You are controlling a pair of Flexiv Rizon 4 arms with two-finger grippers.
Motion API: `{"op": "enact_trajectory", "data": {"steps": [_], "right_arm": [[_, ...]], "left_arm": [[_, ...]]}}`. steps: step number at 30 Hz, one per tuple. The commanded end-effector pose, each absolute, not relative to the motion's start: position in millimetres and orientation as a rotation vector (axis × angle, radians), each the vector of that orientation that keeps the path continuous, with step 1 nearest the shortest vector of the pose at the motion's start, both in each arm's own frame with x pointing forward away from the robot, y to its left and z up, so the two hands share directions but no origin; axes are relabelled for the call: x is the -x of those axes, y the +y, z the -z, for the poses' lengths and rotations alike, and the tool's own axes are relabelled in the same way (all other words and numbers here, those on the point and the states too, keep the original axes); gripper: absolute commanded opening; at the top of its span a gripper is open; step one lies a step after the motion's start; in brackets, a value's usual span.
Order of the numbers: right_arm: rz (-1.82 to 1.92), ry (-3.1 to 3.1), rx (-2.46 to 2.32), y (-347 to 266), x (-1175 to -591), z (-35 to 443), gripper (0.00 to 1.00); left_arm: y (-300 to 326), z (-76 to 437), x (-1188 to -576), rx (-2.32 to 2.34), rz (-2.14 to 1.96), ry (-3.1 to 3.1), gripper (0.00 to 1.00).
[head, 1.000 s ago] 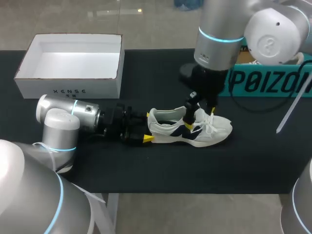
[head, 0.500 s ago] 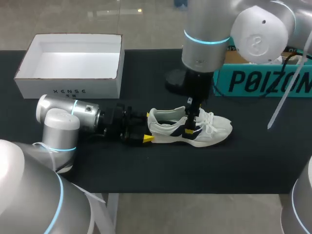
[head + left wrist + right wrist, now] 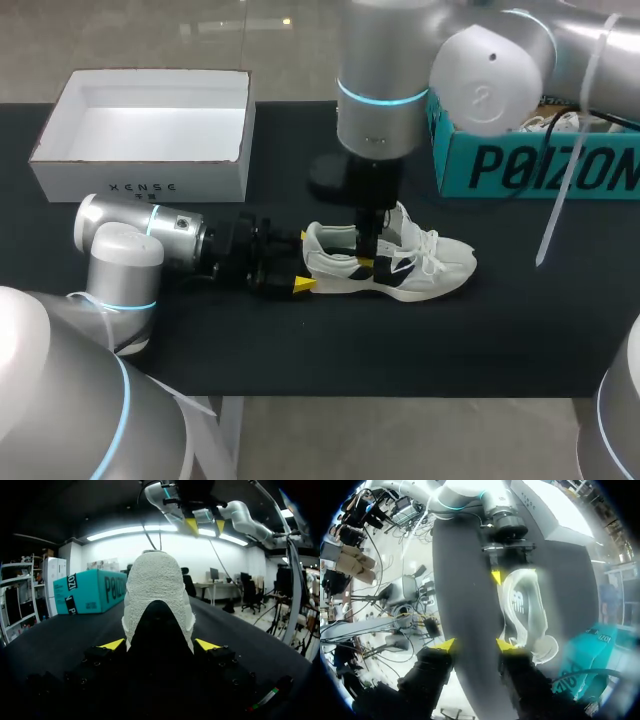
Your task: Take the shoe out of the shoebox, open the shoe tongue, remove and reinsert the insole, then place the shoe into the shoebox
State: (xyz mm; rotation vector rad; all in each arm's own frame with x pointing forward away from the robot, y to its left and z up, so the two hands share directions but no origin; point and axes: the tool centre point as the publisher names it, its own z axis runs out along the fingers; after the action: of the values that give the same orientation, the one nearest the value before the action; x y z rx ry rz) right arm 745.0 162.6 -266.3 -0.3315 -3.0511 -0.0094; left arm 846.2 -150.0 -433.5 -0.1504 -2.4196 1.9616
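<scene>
Shoe: the white mesh sneaker with navy side panels and white laces (image 3: 430, 268) stands on its sole near the middle of the black tabletop (image 3: 300, 340), outside both boxes. Its heel points toward my left arm and its toe toward the right side of the table.
Left gripper: it (image 3: 303, 260) lies low over the table and comes in level from the left. One yellow fingertip presses each side of the sneaker's heel, so the pincer is clamped on the shoe.
Left wrist view: the textured white heel (image 3: 157, 595) rises straight ahead of the gripper (image 3: 160, 644), filling the gap between its two fingers.
Right gripper: it (image 3: 366, 262) hangs straight down from above, over the shoe's opening just behind the tongue. I cannot tell from the head view whether it touches the shoe.
Right wrist view: the two yellow tips of this gripper (image 3: 475, 645) stand apart with only bare tabletop between them, so the pincer, half closed and still closing, holds nothing. The sneaker (image 3: 522, 605) lies ahead of one finger, with the left arm's gripper at its far end.
White box: the open white cardboard shoebox (image 3: 140, 185) sits at the far left of the table, well apart from the shoe.
Teal box: a teal cardboard carton with dark lettering (image 3: 530, 165) stands at the far right, behind the right arm.
</scene>
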Motion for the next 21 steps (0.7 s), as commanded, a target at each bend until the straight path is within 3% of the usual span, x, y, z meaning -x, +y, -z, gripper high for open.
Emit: {"op": "enact_trajectory", "data": {"steps": [1, 21], "right_arm": [[-0.049, -3.027, 0.310, 182.3, -759.8, 280.2, 0.00], [-0.048, -3.060, 0.322, 162.1, -810.0, 321.3, 0.00]], "left_arm": [[-151.1, 435.7, -846.2, 0.150, -1.960, -2.421, 0.00], [-151.1, 435.7, -846.2, 0.150, -1.960, -2.421, 0.00]]}}
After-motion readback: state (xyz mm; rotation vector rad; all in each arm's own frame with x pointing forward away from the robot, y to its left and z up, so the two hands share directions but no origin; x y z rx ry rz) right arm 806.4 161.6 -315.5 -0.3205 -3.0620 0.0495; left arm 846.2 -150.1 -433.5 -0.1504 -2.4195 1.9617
